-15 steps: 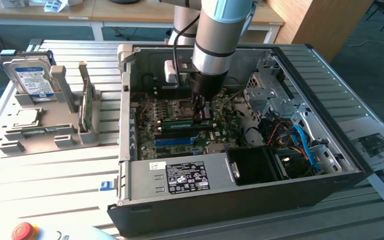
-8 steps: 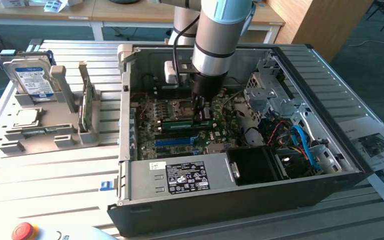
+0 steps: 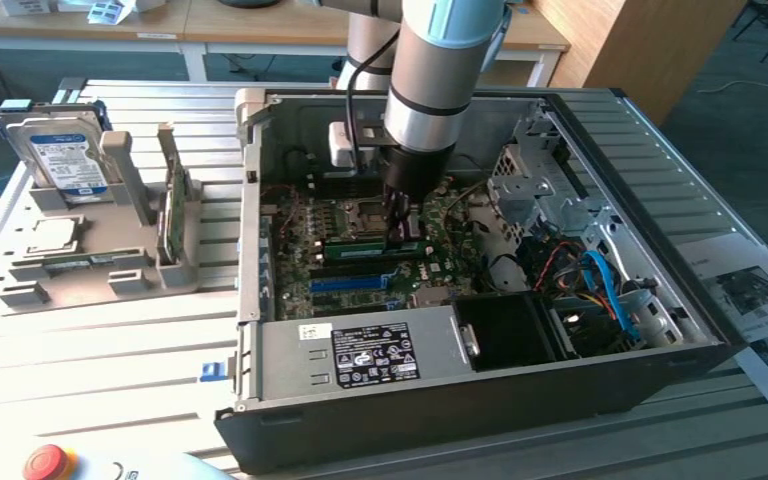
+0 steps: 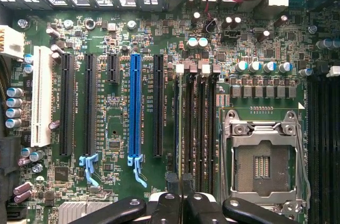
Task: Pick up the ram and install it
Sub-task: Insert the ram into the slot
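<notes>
Nearest, on the exterior view's left of the slatted metal table (image 3: 91, 380): a round red button (image 3: 48, 462). Just beyond it lies a black open-sided computer case (image 3: 491, 420), flat on the table. A silver power supply box (image 3: 291, 355) with a black label runs along its near wall, and a black square panel (image 3: 511, 330) sits on the exterior view's right of the box. Further in is the green motherboard (image 3: 301, 275). A grey robot arm (image 3: 431, 80) stands near-vertical into the case. Its black gripper (image 3: 404, 222) is over the memory slots, fingertips (image 4: 172, 184) drawn tight together, pinching the top edge of a thin green ram stick (image 3: 357, 243). The ram stick stands on edge, lengthwise along a slot at mid-board; fully seated or not, cannot tell. Wrist view: a long blue slot (image 4: 135, 107) on one side of the gripper, an empty silver-framed processor socket (image 4: 263, 160) on the other. Outside the case, to the exterior view's left, a grey plastic holder (image 3: 91, 285) carries a small square silver chip (image 3: 51, 235), another green stick on edge (image 3: 171, 210) and, farthest, a boxy silver hard drive with blue label (image 3: 64, 155).
</notes>
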Controlling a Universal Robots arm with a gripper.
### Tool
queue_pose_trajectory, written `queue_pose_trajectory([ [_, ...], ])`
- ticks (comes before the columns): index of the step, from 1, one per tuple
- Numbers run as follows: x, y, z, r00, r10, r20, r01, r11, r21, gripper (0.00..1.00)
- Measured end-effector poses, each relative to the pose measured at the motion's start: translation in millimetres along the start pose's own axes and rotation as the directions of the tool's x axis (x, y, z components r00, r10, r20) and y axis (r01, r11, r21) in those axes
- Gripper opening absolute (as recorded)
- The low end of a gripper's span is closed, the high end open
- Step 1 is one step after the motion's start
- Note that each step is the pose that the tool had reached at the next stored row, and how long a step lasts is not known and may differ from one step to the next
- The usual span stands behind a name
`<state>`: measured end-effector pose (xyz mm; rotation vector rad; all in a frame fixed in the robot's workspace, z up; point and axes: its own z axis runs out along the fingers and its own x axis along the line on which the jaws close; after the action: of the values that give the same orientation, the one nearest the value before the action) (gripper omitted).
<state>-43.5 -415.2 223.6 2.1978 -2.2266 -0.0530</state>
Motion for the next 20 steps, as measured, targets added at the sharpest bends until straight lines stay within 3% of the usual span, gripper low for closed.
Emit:
queue_pose_trajectory([
  [3, 0.0, 0.0, 0.0, 1.0000, 0.000, 0.0000, 0.000, 1.0000, -0.0002, 0.12],
  [4, 0.0, 0.1, 0.0, 1.0000, 0.000, -0.0001, 0.000, 1.0000, -0.0001, 0.18],
  [6, 0.0, 0.0, 0.0, 1.0000, 0.000, 0.0000, 0.000, 1.0000, 0.0000, 0.18],
  [7, 0.0, 0.0, 0.0, 1.0000, 0.000, -0.0001, 0.000, 1.0000, 0.0000, 0.25],
  [20, 0.0, 0.0, 0.0, 1.0000, 0.000, -0.0001, 0.000, 1.0000, 0.0000, 0.25],
])
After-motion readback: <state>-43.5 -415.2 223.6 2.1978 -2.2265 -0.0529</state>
